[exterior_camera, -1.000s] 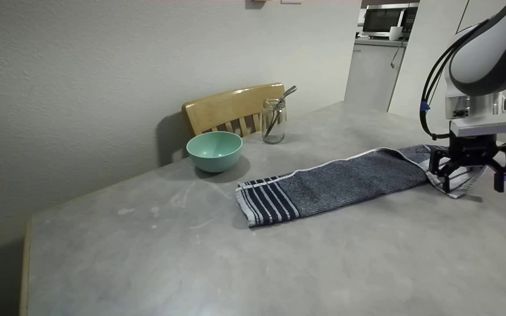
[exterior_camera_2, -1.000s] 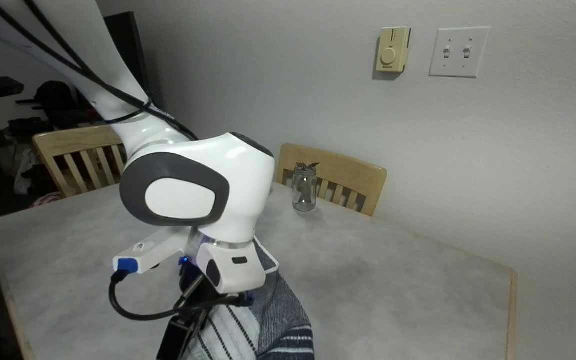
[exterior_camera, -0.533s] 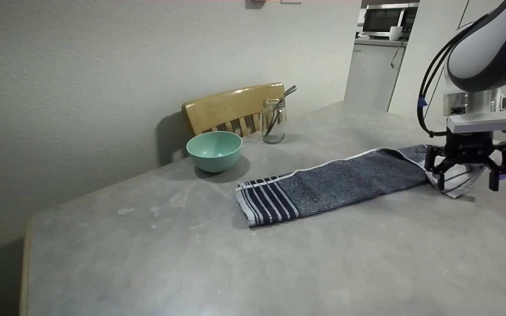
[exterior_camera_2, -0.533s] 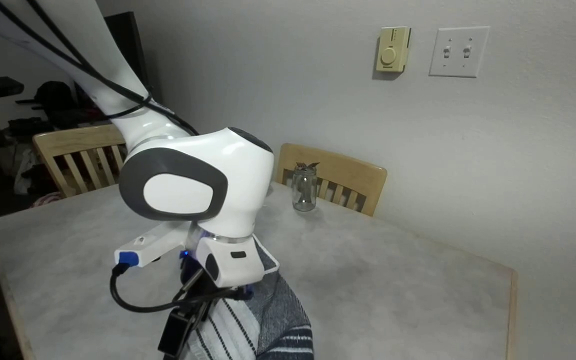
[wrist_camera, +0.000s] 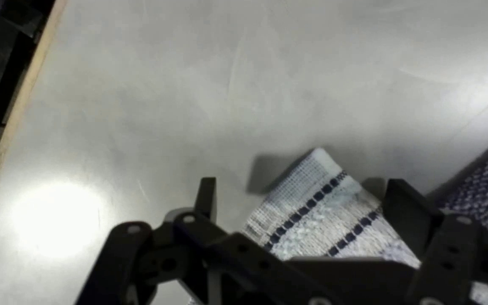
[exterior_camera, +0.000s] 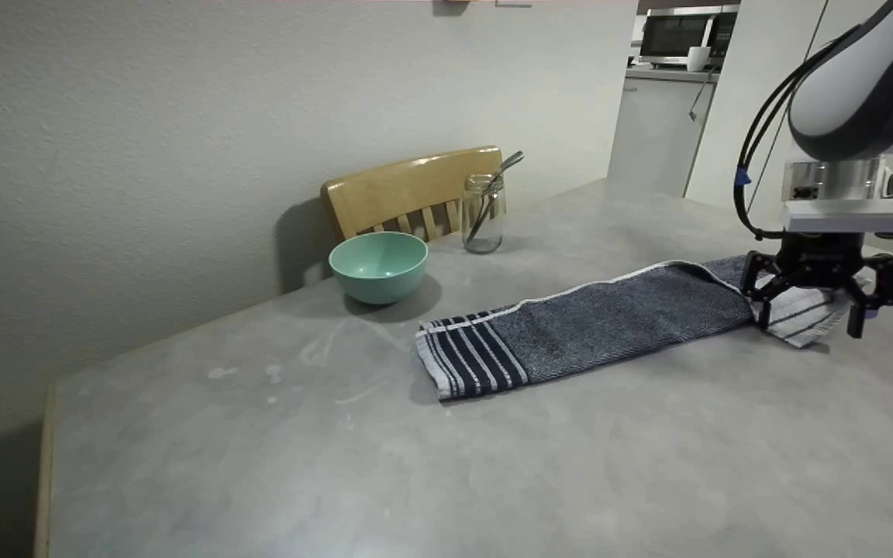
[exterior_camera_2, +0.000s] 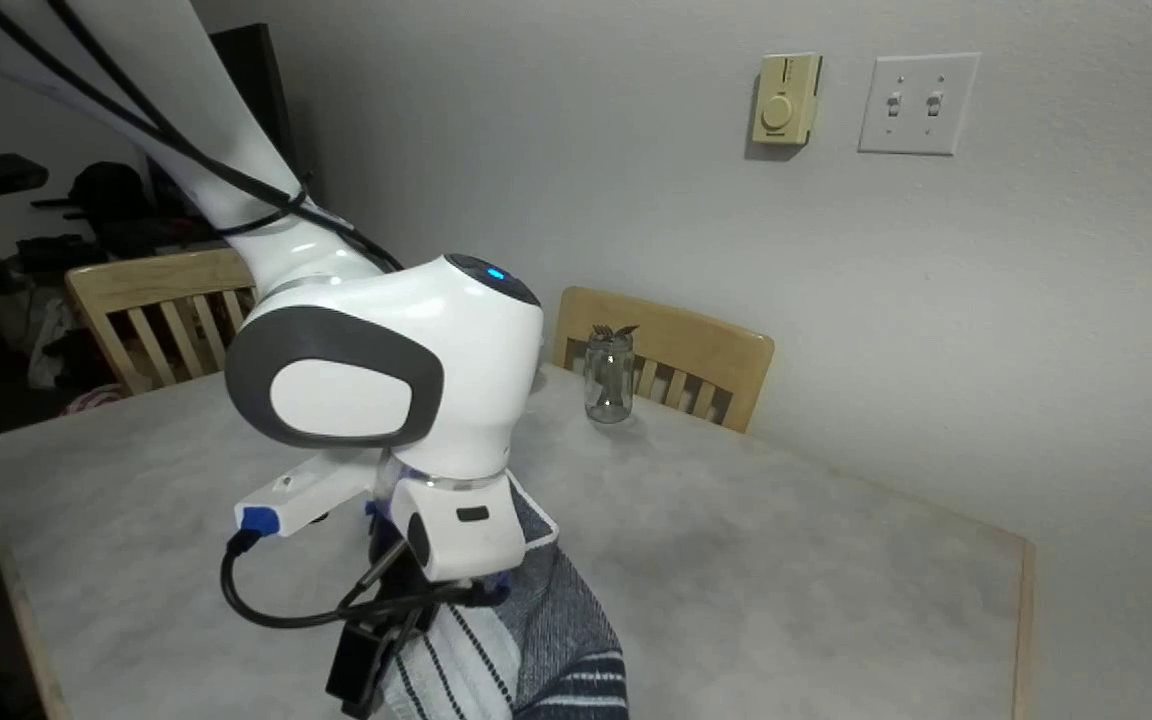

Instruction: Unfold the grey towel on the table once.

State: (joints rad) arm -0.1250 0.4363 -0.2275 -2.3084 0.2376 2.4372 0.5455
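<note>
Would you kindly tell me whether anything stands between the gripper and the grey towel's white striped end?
Nothing visible does: in the wrist view, the open gripper has the white striped end of the grey towel within its spread. The teal bowl and glass jar stand well away from there.

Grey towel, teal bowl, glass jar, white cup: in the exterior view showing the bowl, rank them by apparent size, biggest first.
Grey towel, by far
Teal bowl
Glass jar, about as tall but narrower
White cup; it stands much farther back, so how its true size compares is unsure
</note>
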